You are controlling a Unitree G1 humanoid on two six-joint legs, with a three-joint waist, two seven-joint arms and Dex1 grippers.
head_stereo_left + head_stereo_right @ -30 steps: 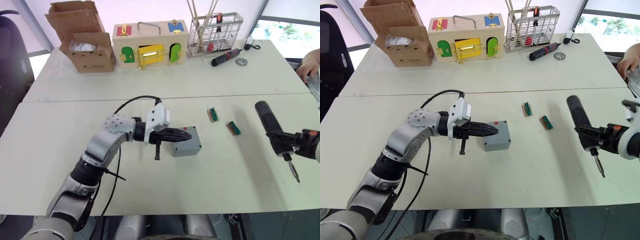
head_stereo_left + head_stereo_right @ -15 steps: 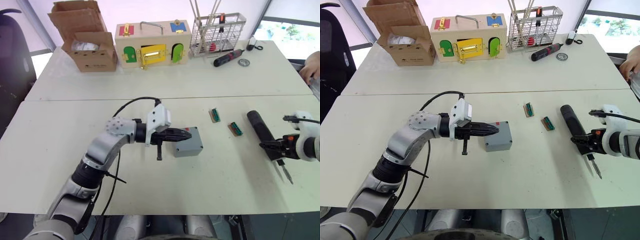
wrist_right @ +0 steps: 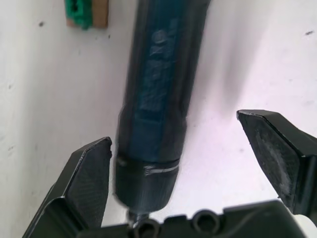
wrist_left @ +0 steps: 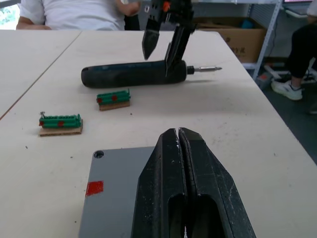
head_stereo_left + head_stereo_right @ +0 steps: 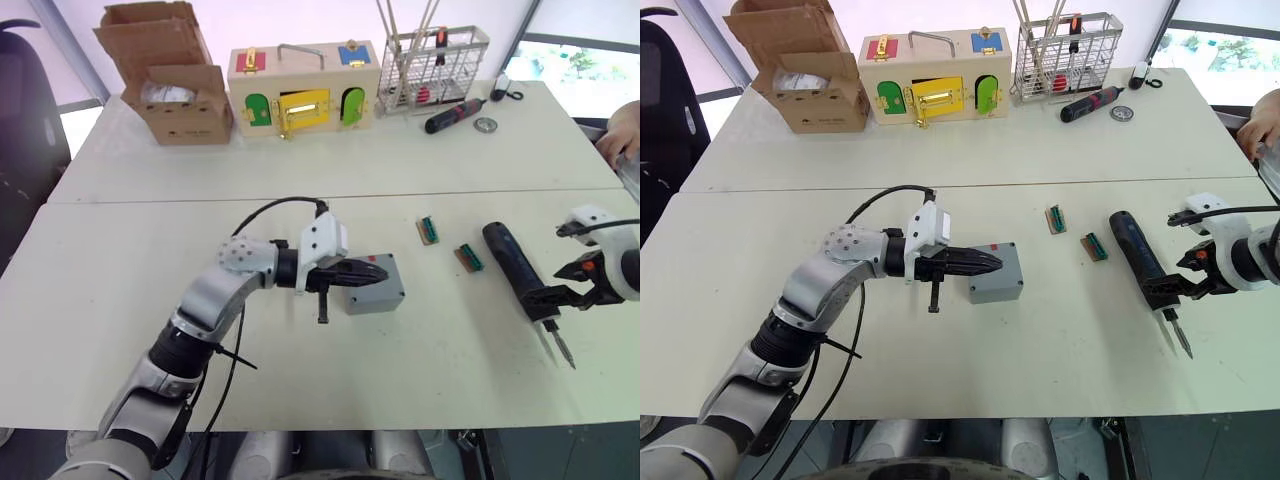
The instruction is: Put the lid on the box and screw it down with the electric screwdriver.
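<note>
Screwdriver on tabletop, lid on box.
My right claw (image 5: 1188, 283) gaped around the electric screwdriver (image 5: 1137, 259), lettering unreadable; my left claw (image 5: 990, 263), pressed together, hovered over the red-marked lid (image 5: 994, 267).

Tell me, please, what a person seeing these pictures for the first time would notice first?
Probably the electric screwdriver, lying on the near table to the robot's right, with the open right gripper astride its bit end. Next, the left gripper, shut, with its tip over the grey box in the middle of the table, whose lid is already on. At the far edge stands a colourful wooden box.
</note>
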